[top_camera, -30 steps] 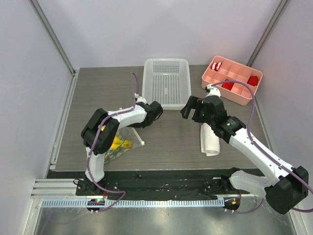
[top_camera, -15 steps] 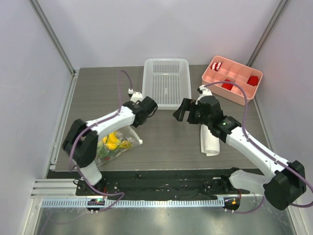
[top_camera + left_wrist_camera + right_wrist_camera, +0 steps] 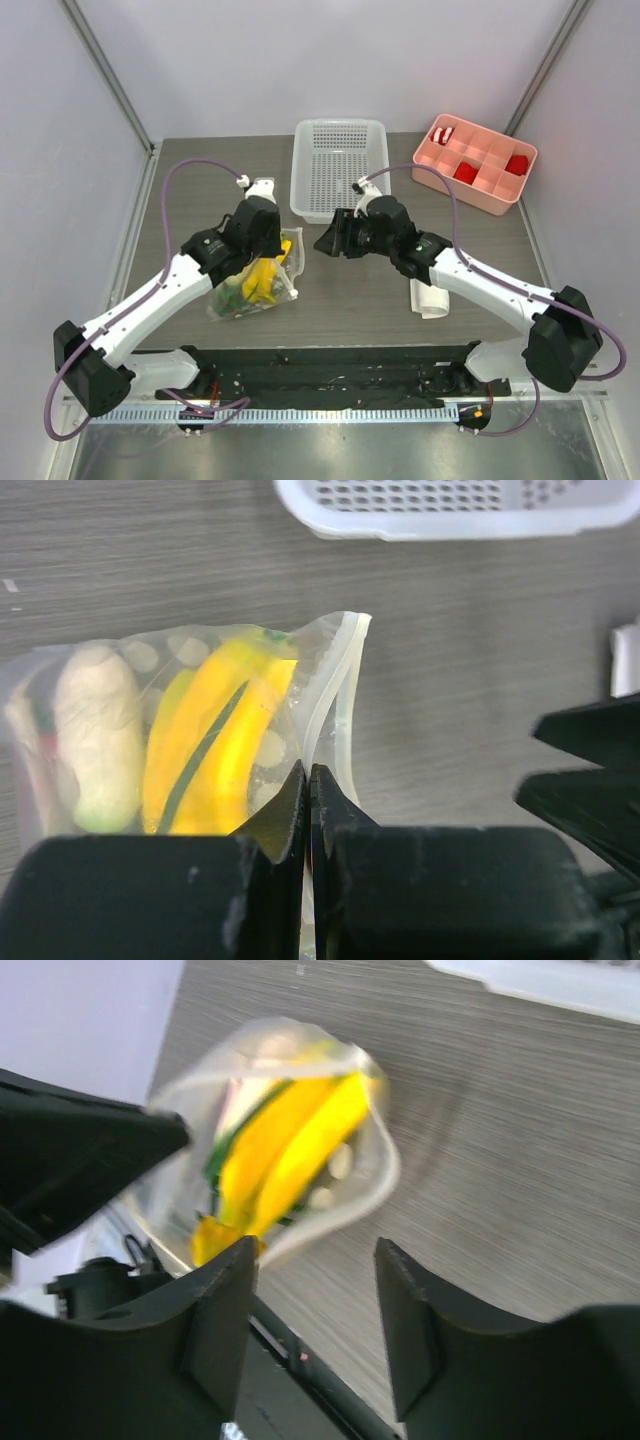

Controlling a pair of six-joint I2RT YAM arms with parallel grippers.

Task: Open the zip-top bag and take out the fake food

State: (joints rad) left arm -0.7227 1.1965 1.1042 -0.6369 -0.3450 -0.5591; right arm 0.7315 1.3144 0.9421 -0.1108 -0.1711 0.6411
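From the top camera I see the left gripper (image 3: pixel 280 252) sitting over the zip-top bag (image 3: pixel 245 295), left of centre on the table (image 3: pixel 360 290). Its fingertips are hidden under the wrist there. The left wrist camera fills that in. It shows the two black fingers (image 3: pixel 275 815) pressed together on the bag's thick zip strip, pinching it below the corner that points toward the white mesh basket (image 3: pixel 450 505). Through the clear, dotted film I make out the yellow banana bunch (image 3: pixel 225 730) and a thin green stem (image 3: pixel 205 745) lying along it. The pale oblong radish (image 3: pixel 95 740) sits to their left, and all of it is inside the bag.

The right gripper (image 3: pixel 328 243) hangs just beside the bag's right edge with its fingers about half open. Its own camera is smeared, so there the bag reads only as a rounded, glossy pouch with yellow inside, lying beyond the gap. It does not touch those fingers. Only the overhead view shows the rolled white cloth (image 3: pixel 430 295) partly under the right arm and the pink tray (image 3: pixel 459 190) at the far right.
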